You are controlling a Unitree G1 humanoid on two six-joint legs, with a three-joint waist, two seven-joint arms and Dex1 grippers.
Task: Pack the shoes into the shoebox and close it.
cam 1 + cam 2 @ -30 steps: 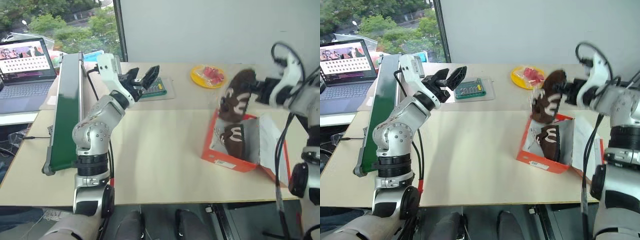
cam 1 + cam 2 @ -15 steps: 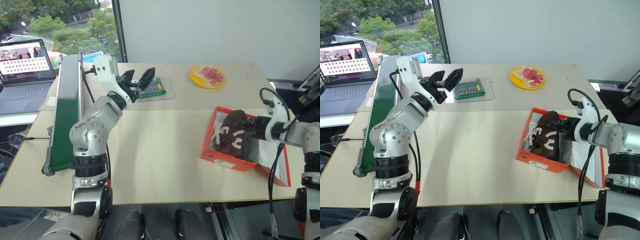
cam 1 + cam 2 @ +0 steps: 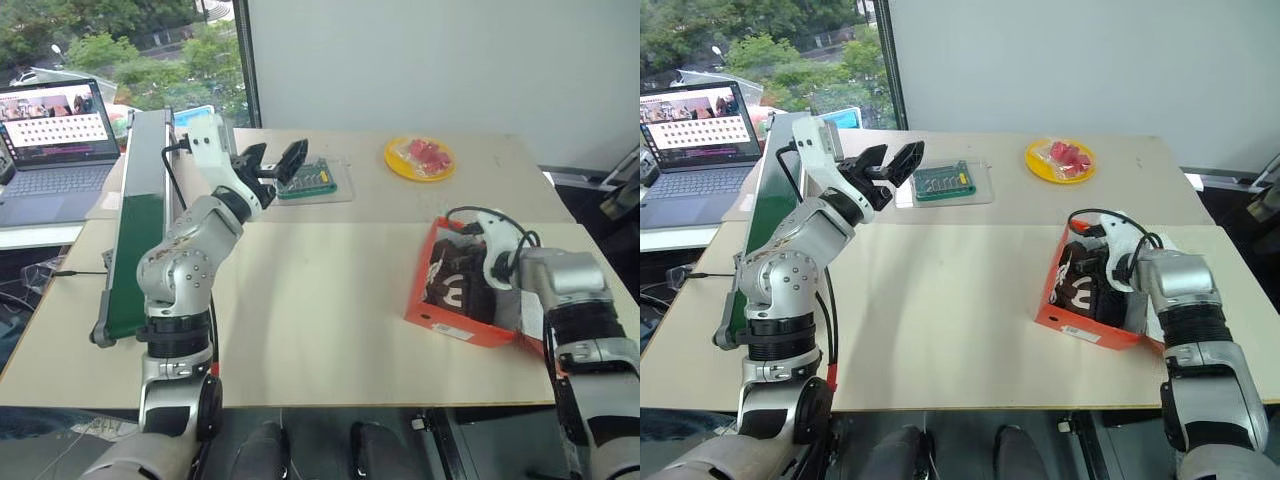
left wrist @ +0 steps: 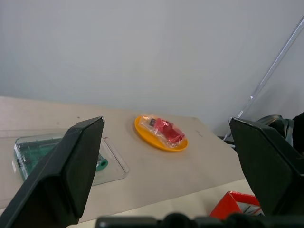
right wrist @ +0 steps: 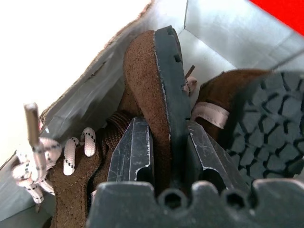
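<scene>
From the left eye view we read the step as seating the second of the shoes in the shoebox. The box sits open at the right of the bench. The right tool reaches down into it, over one brown shoe that shows its white curved mark. The left tool hangs raised above the far left of the bench, its fingers spread wide and empty, near a clear case with green contents. A yellow plate stands well behind the box.

The right eye view gives the same layout: the right arm bends down into the shoebox, the left arm is held aloft, and the lid cannot be made out behind the right arm.

In the left wrist view we see both black fingers far apart with nothing between them, looking toward the plate and one red box corner.

In the right wrist view the fingers are drawn narrow on the sole edge of the held shoe, which stands on its side inside the white box interior beside the other shoe, whose tread faces us.

Next, we judge, the right tool must let go, back out without dragging the laces, then the lid needs folding over.

A second ago that shoe hung in the air above the box; half a second ago it was at the rim; now it is inside. The left arm has kept its place.
</scene>
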